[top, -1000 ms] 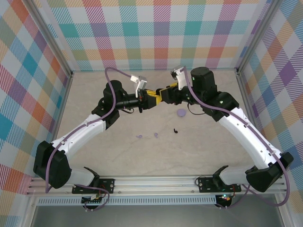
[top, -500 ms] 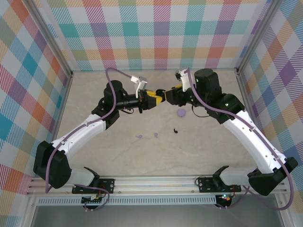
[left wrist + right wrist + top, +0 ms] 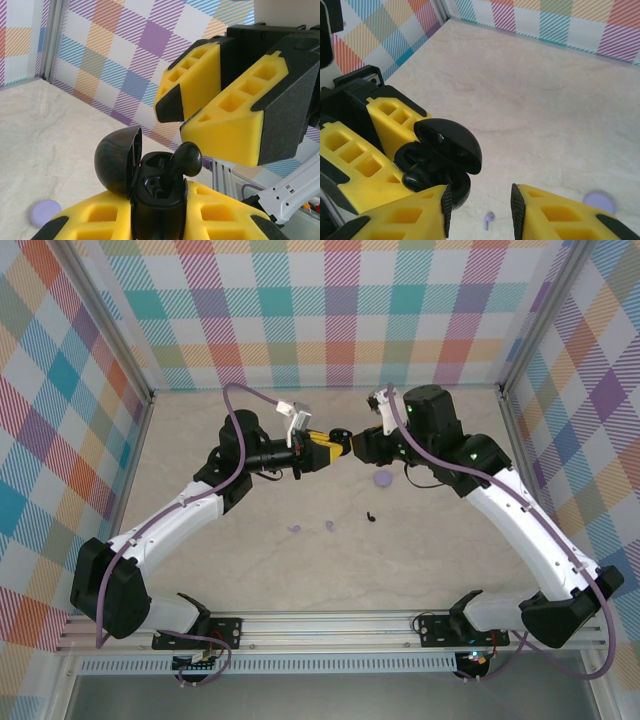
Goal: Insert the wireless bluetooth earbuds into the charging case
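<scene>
My left gripper (image 3: 159, 216) is shut on the black charging case (image 3: 159, 200), held upright with its domed lid (image 3: 119, 160) swung open. One black earbud (image 3: 186, 159) stands in a slot of the case, its round head poking above the rim. My right gripper (image 3: 479, 207) hovers just beside the case (image 3: 442, 155), open, with nothing between its fingers. On the table lie a second black earbud (image 3: 371, 515) and two lilac earbuds (image 3: 294, 529) (image 3: 329, 527); one lilac earbud (image 3: 489, 218) lies under the right jaws.
A closed round lilac case (image 3: 383, 479) lies on the table right of the two grippers (image 3: 345, 443), which meet in mid-air at the back centre. Checked walls enclose the marble tabletop (image 3: 260, 560) on three sides.
My right gripper has drawn back a little to the right from the case, and its jaws have narrowed somewhat. The left arm and the case have stayed still.
</scene>
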Robot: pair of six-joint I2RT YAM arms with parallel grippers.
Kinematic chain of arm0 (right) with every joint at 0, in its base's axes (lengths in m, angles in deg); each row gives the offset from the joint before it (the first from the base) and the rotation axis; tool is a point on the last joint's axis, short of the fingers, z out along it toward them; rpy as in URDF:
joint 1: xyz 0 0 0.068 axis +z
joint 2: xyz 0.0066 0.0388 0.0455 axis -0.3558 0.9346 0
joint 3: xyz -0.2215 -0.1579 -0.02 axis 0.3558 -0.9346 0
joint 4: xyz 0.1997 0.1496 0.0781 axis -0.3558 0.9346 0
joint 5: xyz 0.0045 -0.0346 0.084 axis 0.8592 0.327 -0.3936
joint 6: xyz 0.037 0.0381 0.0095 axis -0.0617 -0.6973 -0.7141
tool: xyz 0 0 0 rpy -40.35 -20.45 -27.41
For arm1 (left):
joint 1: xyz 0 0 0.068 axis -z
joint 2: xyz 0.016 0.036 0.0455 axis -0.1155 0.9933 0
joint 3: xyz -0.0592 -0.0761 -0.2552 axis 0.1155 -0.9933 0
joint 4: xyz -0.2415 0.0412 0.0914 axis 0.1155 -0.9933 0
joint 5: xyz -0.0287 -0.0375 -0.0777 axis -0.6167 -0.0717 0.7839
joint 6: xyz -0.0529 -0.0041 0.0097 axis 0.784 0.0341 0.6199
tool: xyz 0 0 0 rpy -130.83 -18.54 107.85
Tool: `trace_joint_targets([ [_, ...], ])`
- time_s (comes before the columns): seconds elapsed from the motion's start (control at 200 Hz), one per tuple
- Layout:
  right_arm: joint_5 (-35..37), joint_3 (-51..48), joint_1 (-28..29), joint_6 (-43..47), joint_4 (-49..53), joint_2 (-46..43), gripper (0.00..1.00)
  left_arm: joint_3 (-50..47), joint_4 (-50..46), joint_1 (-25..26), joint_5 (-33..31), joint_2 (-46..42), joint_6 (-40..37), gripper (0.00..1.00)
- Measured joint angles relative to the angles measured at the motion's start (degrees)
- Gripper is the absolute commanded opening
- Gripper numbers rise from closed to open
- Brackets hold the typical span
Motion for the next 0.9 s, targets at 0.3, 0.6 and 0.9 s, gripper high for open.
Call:
trace_joint_targets([
  [0.3, -4.15, 1.05, -0.04, 0.0, 0.28, 1.49, 0.38, 0.02, 0.0, 0.0, 0.24, -0.02, 0.02, 0.09],
  [0.6, -7.93, 1.46, -0.04, 0.0, 0.09, 1.95, 0.38, 0.09, 0.0, 0.0, 0.9, -0.02, 0.02, 0.09],
  [0.9, -8.57, 3.48, -0.04, 0.0, 0.35, 3.74, 0.39, 0.37, -0.04, 0.02, 1.68, 0.0, -0.02, 0.09],
])
